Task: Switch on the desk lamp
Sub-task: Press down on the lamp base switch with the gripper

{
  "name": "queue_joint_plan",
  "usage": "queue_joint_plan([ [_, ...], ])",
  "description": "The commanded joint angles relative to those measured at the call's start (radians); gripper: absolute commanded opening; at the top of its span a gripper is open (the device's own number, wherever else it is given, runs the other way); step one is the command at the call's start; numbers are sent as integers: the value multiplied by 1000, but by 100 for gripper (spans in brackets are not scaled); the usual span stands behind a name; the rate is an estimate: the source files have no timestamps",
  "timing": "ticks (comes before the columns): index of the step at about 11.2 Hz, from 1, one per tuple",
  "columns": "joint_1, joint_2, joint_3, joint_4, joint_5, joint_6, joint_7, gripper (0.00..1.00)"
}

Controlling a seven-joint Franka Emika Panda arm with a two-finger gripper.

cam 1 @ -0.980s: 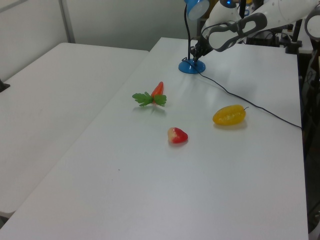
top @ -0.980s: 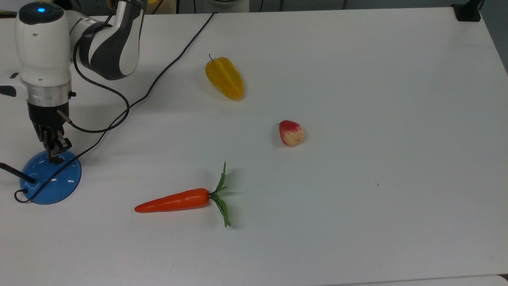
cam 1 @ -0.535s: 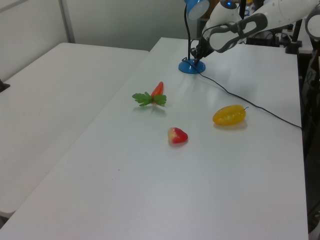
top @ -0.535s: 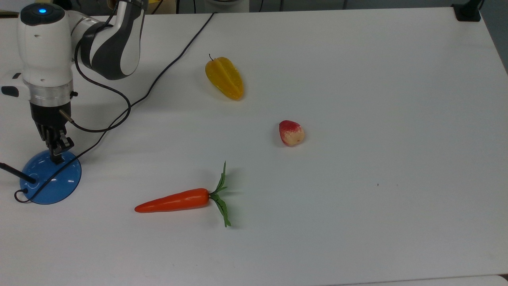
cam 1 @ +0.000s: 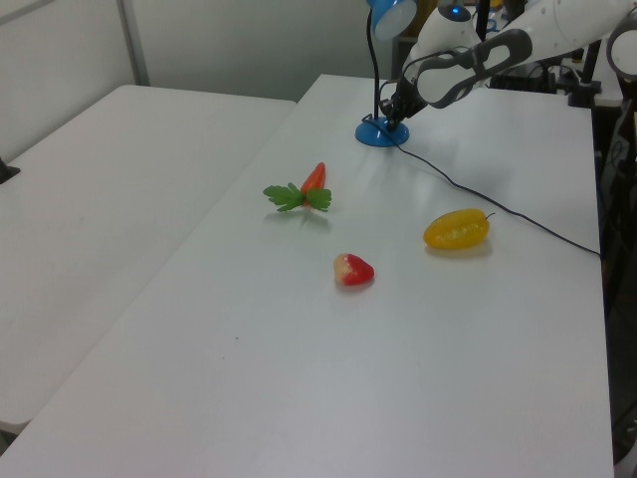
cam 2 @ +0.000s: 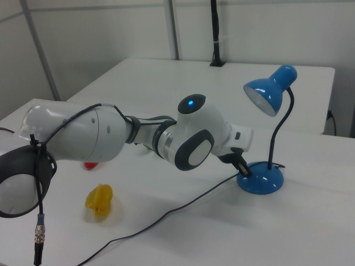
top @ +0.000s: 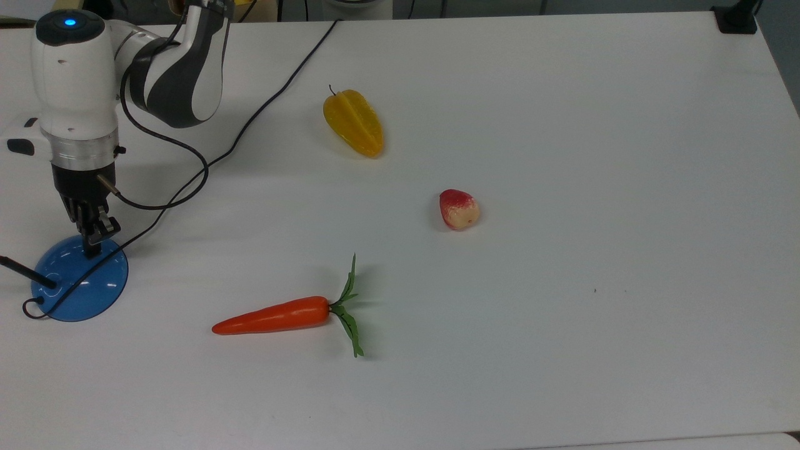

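The desk lamp's glossy blue round base [top: 81, 287] sits at the top view's far left, with its thin black neck [top: 25, 272] rising from it and its black cord [top: 250, 119] trailing across the table. In the right view the base [cam 2: 260, 181] carries a curved neck up to a blue shade [cam 2: 272, 91]. My gripper [top: 94, 245] slants down at the base's far edge, fingers shut with nothing held. The right view shows the gripper [cam 2: 242, 169] touching or just above the base's rim. In the left view the gripper [cam 1: 396, 118] hangs over the base [cam 1: 382, 133]. The switch is hidden.
On the white table [top: 562, 125] lie a yellow starfruit [top: 353, 122], a red and cream fruit [top: 459, 209] and an orange carrot [top: 275, 315] with green leaves. A black clamp [top: 737, 19] sits at the top view's upper right corner.
The gripper has drifted slightly down, staying over the base. The lamp and fruit have not moved.
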Motion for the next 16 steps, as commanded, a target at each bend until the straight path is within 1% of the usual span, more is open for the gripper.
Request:
queue_joint_plan([
  [1, -5, 6, 0, 7, 17, -20, -15, 0],
  [4, -5, 14, -1, 15, 16, -27, -19, 0],
  [5, -7, 21, -1, 48, 17, -59, -19, 0],
  [7, -19, 70, 0, 142, 16, -170, -17, 0],
  [8, -19, 81, 0, 163, 14, -187, -17, 0],
  [12, -37, 87, 5, 174, 14, -205, -19, 0],
  [15, -43, 109, 11, 228, 13, -262, -20, 0],
  [16, -43, 109, 12, 228, 14, -265, -22, 0],
])
